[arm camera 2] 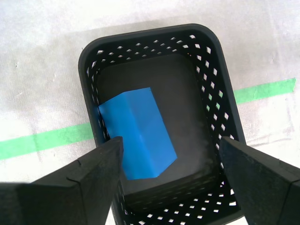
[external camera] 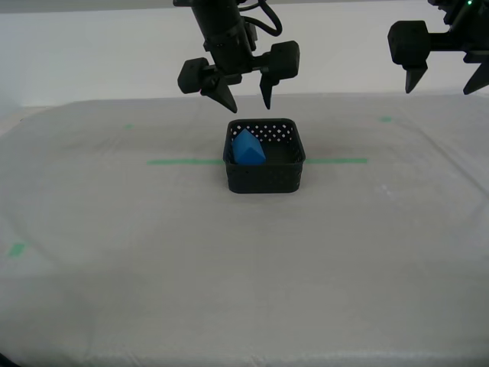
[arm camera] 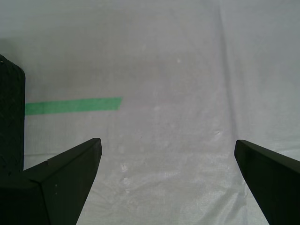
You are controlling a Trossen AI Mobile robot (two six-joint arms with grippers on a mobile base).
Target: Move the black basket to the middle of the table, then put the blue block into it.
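Both steps appear complete: the blue block (arm camera 2: 138,133) lies tilted inside the black basket (external camera: 264,177) at mid-table (external camera: 114,260). My second gripper (external camera: 243,93) hangs above, jaws spread and empty; my first gripper (arm camera: 166,180) likewise. Next move: withdraw.

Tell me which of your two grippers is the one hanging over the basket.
My second gripper, open above the black basket with the blue block inside. My first gripper, at the exterior view's right, is open over bare table.

Both grippers are matte black with wedge-shaped pointed fingers (external camera: 219,92); black cables loop behind one arm's (external camera: 221,27) wrist.
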